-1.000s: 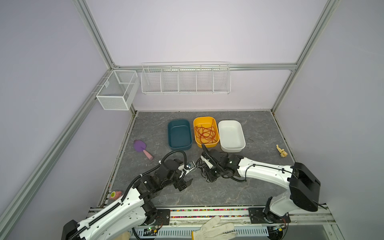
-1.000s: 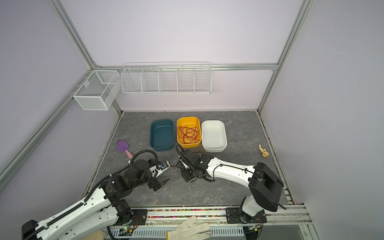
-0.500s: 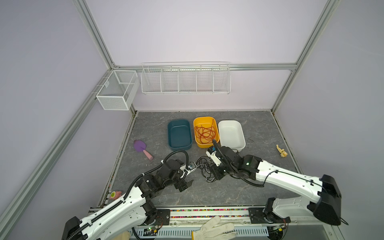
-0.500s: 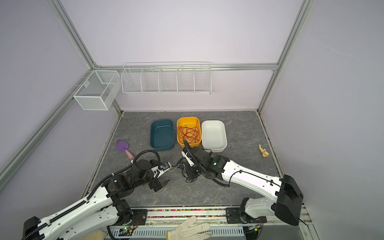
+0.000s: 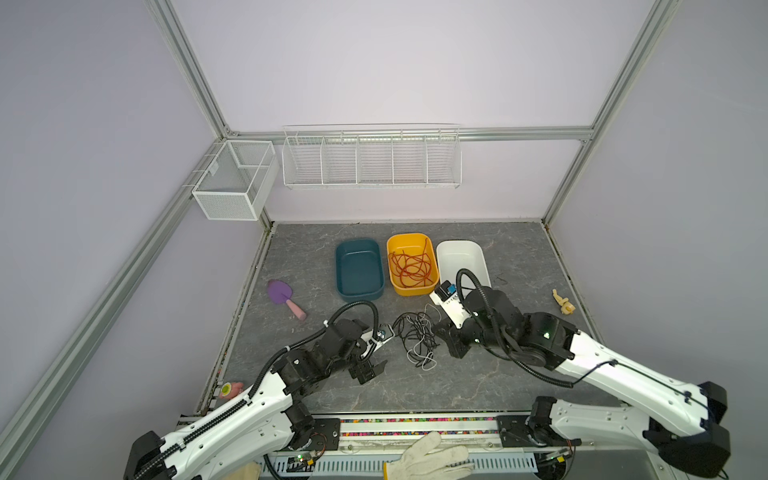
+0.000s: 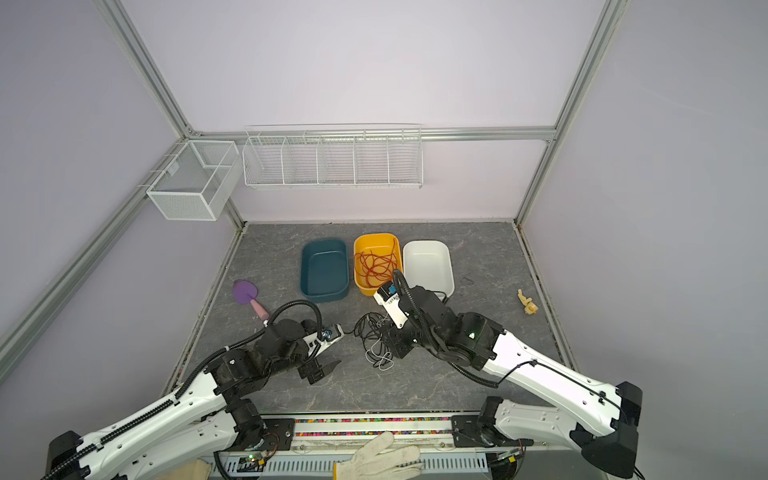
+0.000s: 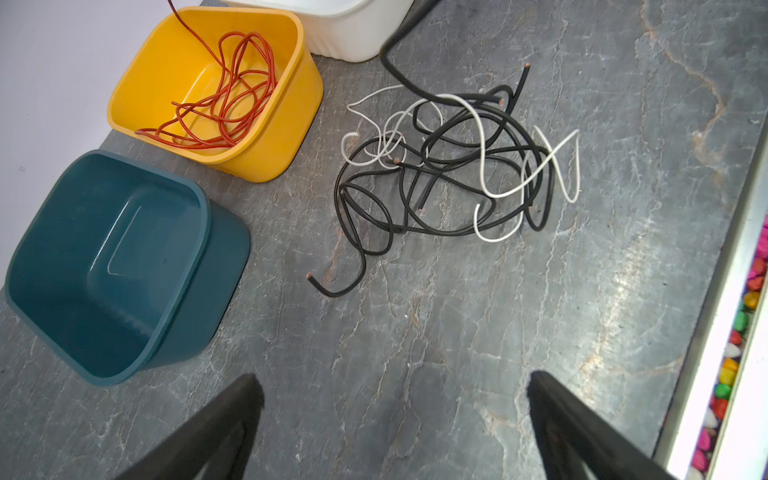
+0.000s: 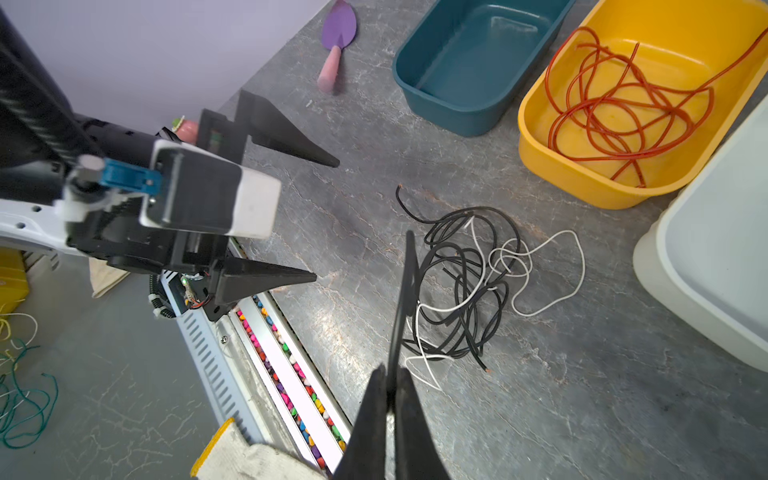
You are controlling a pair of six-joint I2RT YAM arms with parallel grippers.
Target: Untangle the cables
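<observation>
Two colours of cable, black and white, lie mixed in one heap (image 5: 415, 338) in the lower middle of both top views, between the grippers. The right gripper (image 8: 390, 388) has its fingers pressed together on one black cable (image 8: 404, 291), which runs from the tips straight into the heap. The left gripper (image 7: 392, 377), fingers wide apart, faces the heap from the other side, a little further away. Red cables (image 5: 409, 268) lie in the yellow tub (image 5: 411, 236).

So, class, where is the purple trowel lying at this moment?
In a top view the purple trowel lies flat on the left side of the grey tabletop, just left of the teal tub, its pink handle pointing towards the front.
</observation>
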